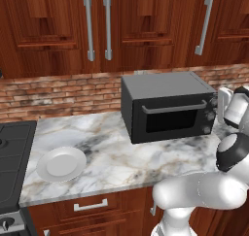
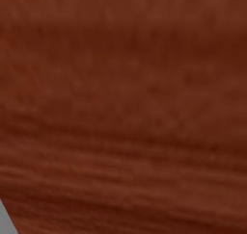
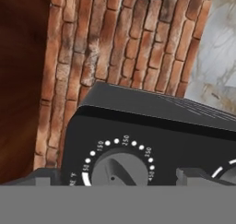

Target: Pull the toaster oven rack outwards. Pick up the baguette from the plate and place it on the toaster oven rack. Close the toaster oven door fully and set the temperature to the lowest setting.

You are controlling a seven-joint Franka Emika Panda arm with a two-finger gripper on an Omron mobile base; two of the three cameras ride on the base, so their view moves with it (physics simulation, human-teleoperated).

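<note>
While my gripper [image 3: 118, 178] sits at the bottom of the hand view with jaws wide apart and holding nothing, the temperature knob [image 3: 119, 168] lies between the fingertips. The toaster oven [image 1: 168, 106] stands right of centre, door [image 1: 172, 116] closed; the plate [image 1: 61, 163] lower left.

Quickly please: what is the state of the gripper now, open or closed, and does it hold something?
Gripper: jaws open, holding nothing, its fingertips standing on either side of the temperature knob of the toaster oven.
</note>
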